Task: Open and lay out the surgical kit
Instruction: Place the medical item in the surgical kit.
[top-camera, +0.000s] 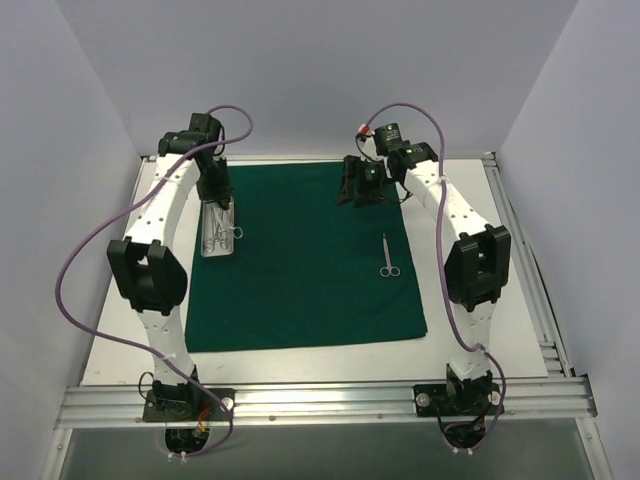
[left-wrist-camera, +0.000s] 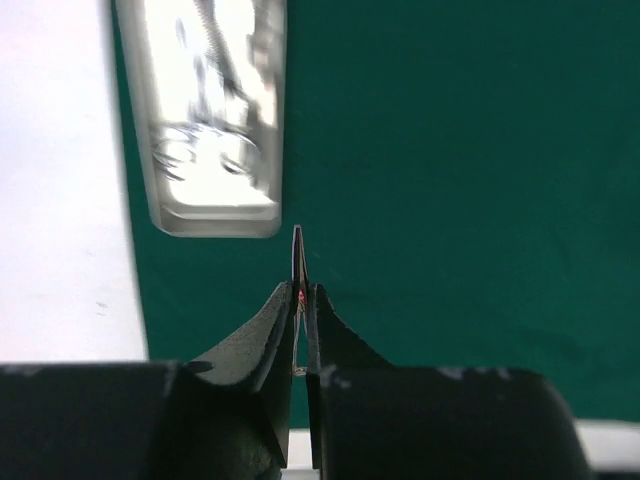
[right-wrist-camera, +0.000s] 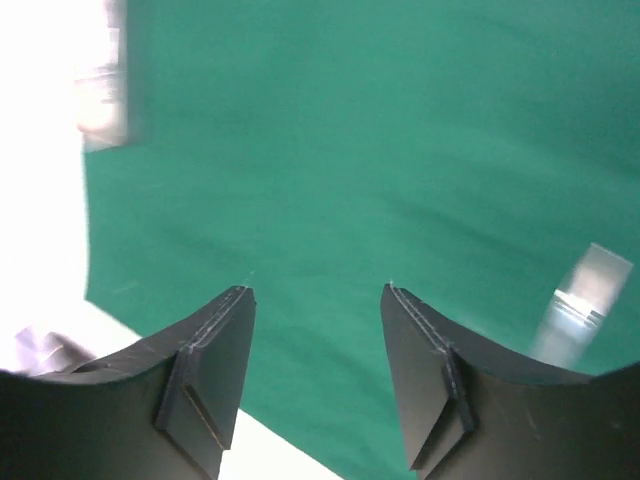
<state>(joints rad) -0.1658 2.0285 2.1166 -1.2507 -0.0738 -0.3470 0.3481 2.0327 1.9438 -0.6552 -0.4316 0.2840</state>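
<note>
Left wrist shows your left gripper (left-wrist-camera: 302, 292) pinching thin forceps (left-wrist-camera: 298, 250), likely light and slippery; hold mid-length. Right gripper (right-wrist-camera: 316, 292) is spread.

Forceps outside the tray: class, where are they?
In the top view, the forceps lie on the green cloth near its right edge, apart from the tray.
</note>
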